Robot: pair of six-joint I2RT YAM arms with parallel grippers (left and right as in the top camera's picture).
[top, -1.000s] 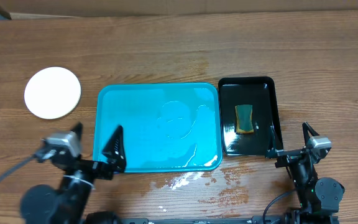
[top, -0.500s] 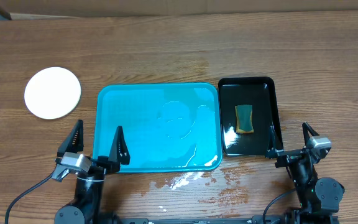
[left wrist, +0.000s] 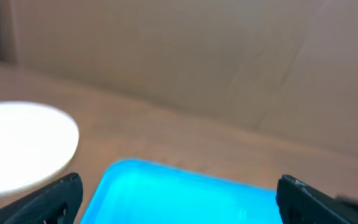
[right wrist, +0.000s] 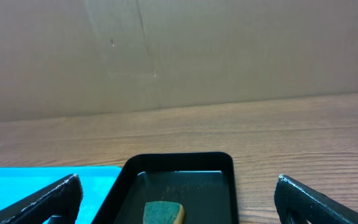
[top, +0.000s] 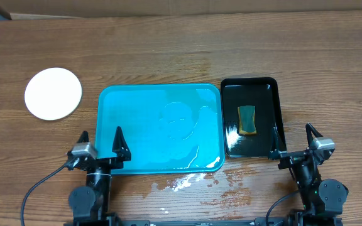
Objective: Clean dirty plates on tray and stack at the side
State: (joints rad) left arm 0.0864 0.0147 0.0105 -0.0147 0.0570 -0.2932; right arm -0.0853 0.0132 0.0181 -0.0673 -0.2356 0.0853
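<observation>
The left gripper (top: pixel 101 133) is held with its jaws spread wide and nothing between them, at the near left corner of the turquoise tray (top: pixel 137 103). One finger is placed over the tray's left rim, the other just outside it above the table (top: pixel 168 44). In the left wrist view the tray's far edge is framed between the two fingers (left wrist: pixel 48 198).

A white plate (top: pixel 53 93) is seen to the left of the tray's far left corner, apart from the rim and well beyond the left gripper. Whether more plates are stacked under it cannot be told.

The right gripper (top: pixel 290 140) is likewise spread and empty, well to the right of the tray. A black tray (top: pixel 249 81) is set just beside the tray's right rim, and a sponge (top: pixel 247 119) is laid inside it.
</observation>
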